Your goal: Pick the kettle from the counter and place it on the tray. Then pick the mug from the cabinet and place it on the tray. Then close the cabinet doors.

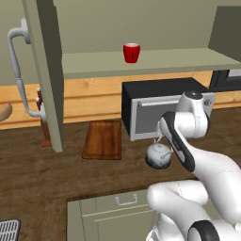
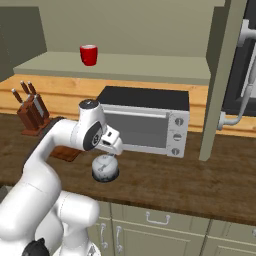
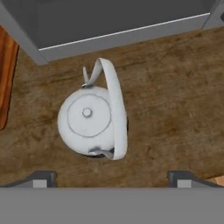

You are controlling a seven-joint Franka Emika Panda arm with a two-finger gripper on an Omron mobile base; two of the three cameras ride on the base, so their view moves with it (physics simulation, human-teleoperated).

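Left base view, for your record: the kettle [image 1: 159, 155] stands upright on the counter [image 1: 42, 174], just in front of a black-topped toaster oven [image 1: 160, 110]. The tray [image 1: 103, 139] lies flat to the kettle's left, apart from it. The mug [image 1: 132, 52] sits on the pale shelf inside the cabinet [image 1: 155, 60]. One of the cabinet doors [image 1: 44, 70] hangs open at the left, its curved bar handle [image 1: 19, 70] facing you. The arm bends over the kettle and hides the gripper from you here.

Right base view: you see the kettle [image 2: 105, 168] on the counter [image 2: 200, 185] before the toaster oven [image 2: 145, 122], with the wrist directly above it. A knife block [image 2: 31, 116] stands at the left. The mug [image 2: 88, 54] is on the shelf; the other door [image 2: 220, 75] stands open at the right.

Hand view: you look straight down on the kettle [image 3: 92, 119], its handle arching over the right of the lid. The gripper [image 3: 111, 179] hovers above, its fingertips [image 3: 41, 178] spread wide and holding nothing. An edge of the tray [image 3: 5, 83] shows at the left.
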